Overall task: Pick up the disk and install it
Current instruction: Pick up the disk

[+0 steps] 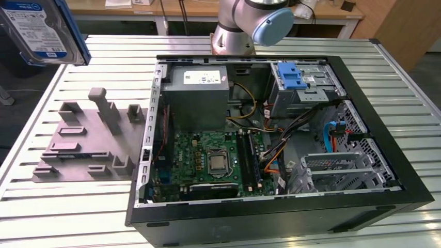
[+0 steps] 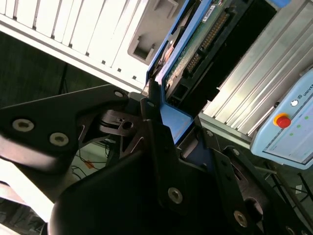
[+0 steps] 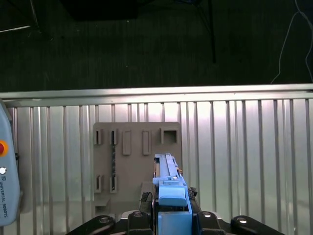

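The gripper (image 3: pixel 172 218) is clamped on the disk (image 3: pixel 168 178) by its blue-railed edges and holds it in the air above the grey fixture (image 3: pixel 137 156) on the slatted table (image 3: pixel 244 147). Pickup looks done, but installing is not: the open computer case (image 1: pixel 276 134) lies well apart from the disk.

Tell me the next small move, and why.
Probably carry the disk toward the exterior view's right, over the open case: the gripper is clamped on it, clear of the grey fixture, and the drive cage sits there.
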You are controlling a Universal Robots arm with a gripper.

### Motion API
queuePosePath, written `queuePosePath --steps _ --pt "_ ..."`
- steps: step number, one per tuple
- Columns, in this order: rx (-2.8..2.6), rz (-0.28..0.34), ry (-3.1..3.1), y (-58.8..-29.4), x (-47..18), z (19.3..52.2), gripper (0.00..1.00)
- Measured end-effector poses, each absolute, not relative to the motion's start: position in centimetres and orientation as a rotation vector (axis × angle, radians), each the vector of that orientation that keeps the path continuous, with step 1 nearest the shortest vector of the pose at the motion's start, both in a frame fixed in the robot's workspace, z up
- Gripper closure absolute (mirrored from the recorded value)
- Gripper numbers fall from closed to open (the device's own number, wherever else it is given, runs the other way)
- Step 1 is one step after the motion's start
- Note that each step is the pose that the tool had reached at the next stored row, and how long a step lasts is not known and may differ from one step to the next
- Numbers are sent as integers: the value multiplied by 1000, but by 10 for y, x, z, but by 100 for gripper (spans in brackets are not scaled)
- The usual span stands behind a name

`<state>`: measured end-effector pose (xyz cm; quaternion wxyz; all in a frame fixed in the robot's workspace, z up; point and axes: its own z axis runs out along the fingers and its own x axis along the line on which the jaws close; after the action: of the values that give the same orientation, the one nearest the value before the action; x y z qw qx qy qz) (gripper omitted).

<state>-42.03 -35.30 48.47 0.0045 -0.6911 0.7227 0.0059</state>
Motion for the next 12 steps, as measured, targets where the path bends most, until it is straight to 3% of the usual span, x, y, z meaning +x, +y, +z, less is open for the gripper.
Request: queuePosePath --steps 12 --pt "-2157 19 2272 -363 -420 489 63"
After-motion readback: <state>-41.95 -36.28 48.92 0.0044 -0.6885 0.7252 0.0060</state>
